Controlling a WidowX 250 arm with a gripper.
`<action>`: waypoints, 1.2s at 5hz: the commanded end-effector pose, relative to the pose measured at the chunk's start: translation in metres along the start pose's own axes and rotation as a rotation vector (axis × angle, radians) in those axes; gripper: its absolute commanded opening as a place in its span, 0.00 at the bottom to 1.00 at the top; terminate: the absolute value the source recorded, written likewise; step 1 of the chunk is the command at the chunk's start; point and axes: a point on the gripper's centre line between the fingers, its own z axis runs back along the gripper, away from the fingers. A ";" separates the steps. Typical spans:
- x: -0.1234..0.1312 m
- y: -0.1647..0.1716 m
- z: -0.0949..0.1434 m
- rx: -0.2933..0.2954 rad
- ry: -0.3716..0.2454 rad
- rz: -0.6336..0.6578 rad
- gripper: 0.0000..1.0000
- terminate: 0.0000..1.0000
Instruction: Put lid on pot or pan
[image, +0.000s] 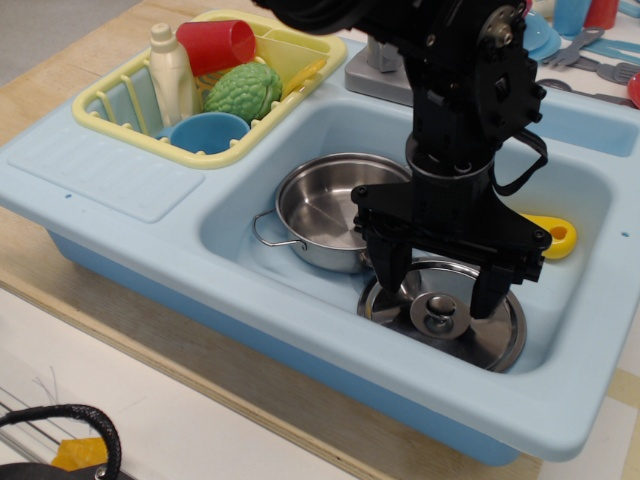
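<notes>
The shiny steel lid (480, 335) lies flat on the floor of the blue sink (260, 215), at its front right, knob (438, 313) up. The small steel pot (325, 210) stands open just left of it, a wire handle toward the front left. My black gripper (437, 285) is open and hangs low over the lid. Its two fingers straddle the knob, one on each side, with a wide gap. The arm hides the pot's right rim.
A yellow dish rack (120, 100) at the back left holds a white bottle (170, 75), a red cup (218, 45), a green vegetable (243, 92) and a blue cup (208, 133). A grey faucet base (385, 70) stands behind the sink. A yellow toy (555, 235) lies in the sink's right side.
</notes>
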 end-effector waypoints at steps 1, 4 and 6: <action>0.004 0.003 -0.005 -0.037 -0.003 -0.020 1.00 0.00; -0.011 0.005 -0.014 -0.074 0.045 -0.012 0.00 0.00; -0.012 -0.003 0.006 -0.050 0.052 -0.029 0.00 0.00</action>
